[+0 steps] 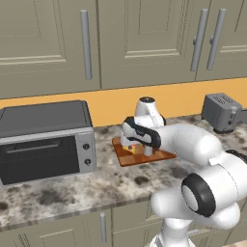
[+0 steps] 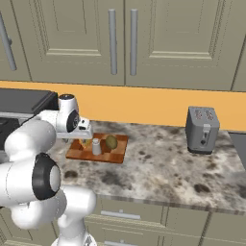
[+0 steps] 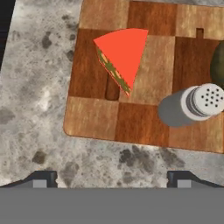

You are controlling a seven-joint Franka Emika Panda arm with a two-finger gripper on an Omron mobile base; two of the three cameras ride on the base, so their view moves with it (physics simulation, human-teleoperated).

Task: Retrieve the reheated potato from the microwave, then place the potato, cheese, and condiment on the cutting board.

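The checkered wooden cutting board (image 3: pixel 96 118) lies on the counter with three things on it. The cheese (image 3: pixel 122 54), a red-topped wedge, lies at its left half. The condiment (image 3: pixel 192 105), a grey shaker with a holed cap, stands to the right. The olive potato (image 3: pixel 218 65) peeks in at the right edge. My gripper (image 3: pixel 111 179) hangs open above the board's near edge, with nothing between its fingertips. From the right base I see the board (image 2: pixel 79 153), shaker (image 2: pixel 96 146), potato (image 2: pixel 111 142) and my gripper (image 2: pixel 82 136). The microwave is out of view.
A grey countertop toaster oven (image 1: pixel 46 140) stands left of the cutting board (image 1: pixel 144 158). A grey toaster (image 2: pixel 202 129) stands at the back right. Speckled counter (image 2: pixel 158 168) runs between them, with wall cabinets above.
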